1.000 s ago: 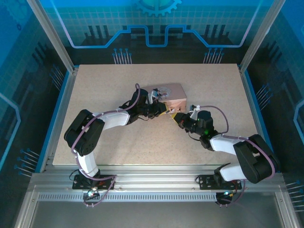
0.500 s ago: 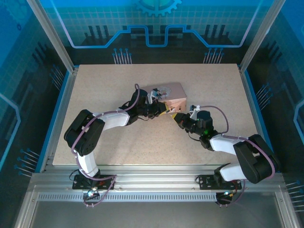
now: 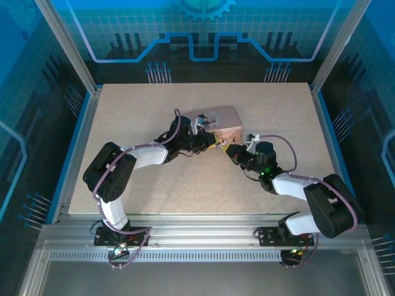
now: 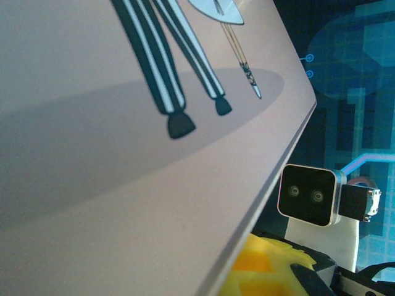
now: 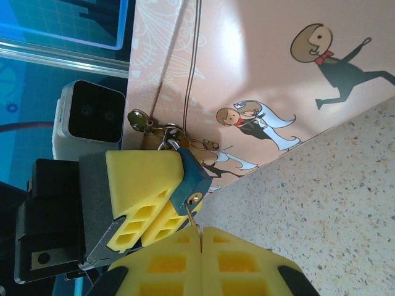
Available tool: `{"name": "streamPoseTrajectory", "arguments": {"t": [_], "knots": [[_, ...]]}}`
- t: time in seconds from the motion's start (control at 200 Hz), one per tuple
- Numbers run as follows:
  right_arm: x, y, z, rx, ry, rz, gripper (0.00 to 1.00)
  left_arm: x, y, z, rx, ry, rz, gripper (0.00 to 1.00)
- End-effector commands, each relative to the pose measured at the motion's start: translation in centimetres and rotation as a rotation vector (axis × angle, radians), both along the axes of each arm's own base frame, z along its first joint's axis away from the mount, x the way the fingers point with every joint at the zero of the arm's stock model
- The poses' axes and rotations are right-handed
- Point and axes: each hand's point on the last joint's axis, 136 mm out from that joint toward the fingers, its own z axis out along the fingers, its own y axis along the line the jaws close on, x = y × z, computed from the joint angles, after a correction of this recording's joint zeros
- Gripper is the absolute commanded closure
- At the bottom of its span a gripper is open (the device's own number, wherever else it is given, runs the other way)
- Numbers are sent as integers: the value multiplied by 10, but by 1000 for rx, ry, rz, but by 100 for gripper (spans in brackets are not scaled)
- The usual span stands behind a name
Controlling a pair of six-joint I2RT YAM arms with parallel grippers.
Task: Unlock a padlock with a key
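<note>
Your right claw (image 5: 200, 237) is creeping slightly toward the tin (image 3: 221, 120), pinching the key (image 5: 196, 217) with its tip seemingly entering the keyhole (image 5: 194, 198). Meanwhile your left claw (image 5: 162, 196) is clamping the padlock (image 5: 190, 176) right beside that tin. Turning and popping it open is still waiting, I'm guessing.

The left arm (image 3: 148, 155) and the right arm (image 3: 290, 185) both have white links and black joints. A thin purple-grey cable (image 3: 179, 123) runs along each. The fingers (image 5: 160, 262) are yellow blocks with square holes. Each wrist carries a white camera box (image 4: 307, 194) with a black face.
</note>
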Motion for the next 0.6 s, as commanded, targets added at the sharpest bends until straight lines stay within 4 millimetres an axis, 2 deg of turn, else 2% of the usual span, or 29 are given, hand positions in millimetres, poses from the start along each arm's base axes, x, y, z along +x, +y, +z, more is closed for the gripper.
{"name": "streamPoseTrajectory", "arguments": {"t": [0.0, 0.415, 0.595], "knots": [[8, 5, 13, 0, -55, 1, 100, -4, -6, 11, -67, -13, -43, 89], [19, 7, 20, -18, -128, -20, 100, -4, -10, 14, -111, -6, -44, 89], [17, 11, 11, -47, -145, -17, 100, -4, -11, 19, -126, -18, -47, 89]]}}
